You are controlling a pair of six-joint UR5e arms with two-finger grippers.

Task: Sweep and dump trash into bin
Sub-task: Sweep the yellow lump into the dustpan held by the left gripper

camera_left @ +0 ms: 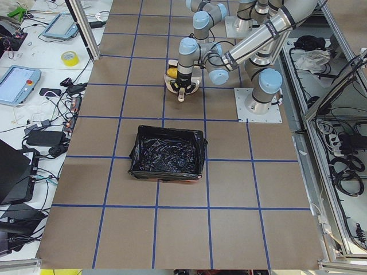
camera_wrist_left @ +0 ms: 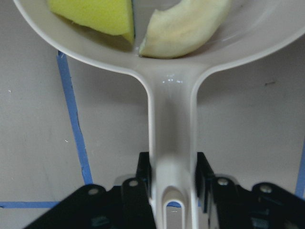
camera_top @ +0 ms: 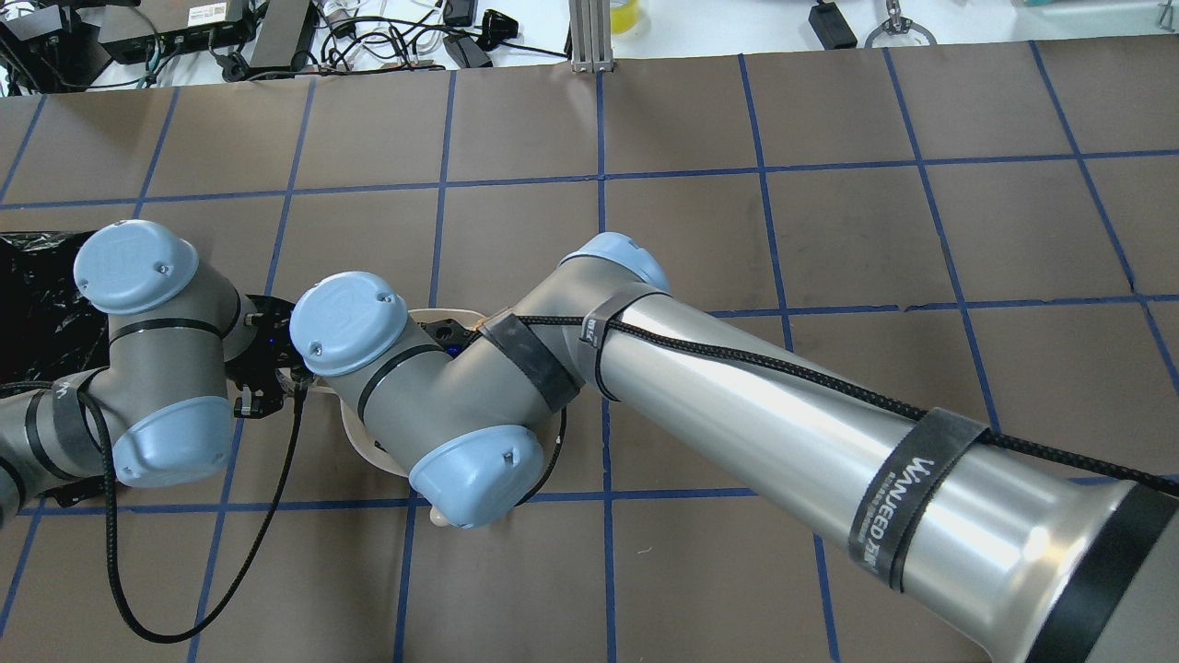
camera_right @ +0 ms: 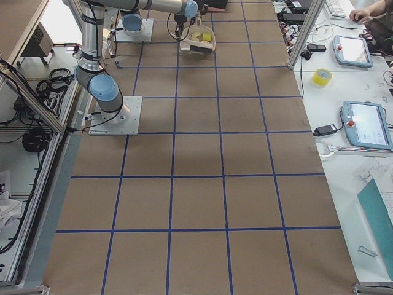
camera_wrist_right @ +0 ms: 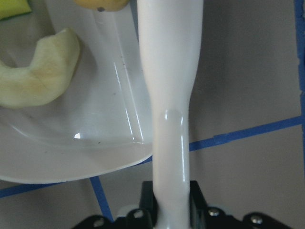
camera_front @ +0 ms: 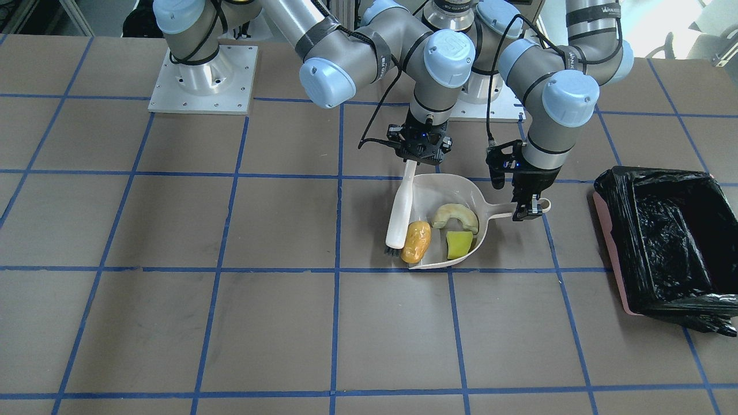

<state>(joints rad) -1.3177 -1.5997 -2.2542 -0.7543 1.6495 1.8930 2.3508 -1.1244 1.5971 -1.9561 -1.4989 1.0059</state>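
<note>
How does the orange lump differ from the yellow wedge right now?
The orange lump is rounded and glossy, on the dustpan's side next to the brush bristles. The yellow wedge is flat, greener, and lies on the handle side beside the pale crescent. Only the lump sits near the dustpan's open edge.

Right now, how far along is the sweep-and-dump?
Done: the crescent and wedge lie in the dustpan. In hand: the lump sits at the pan's edge against the brush; left gripper is shut on the dustpan handle, right gripper on the brush handle. Left: dumping into the bin; no trash shows there.
</note>
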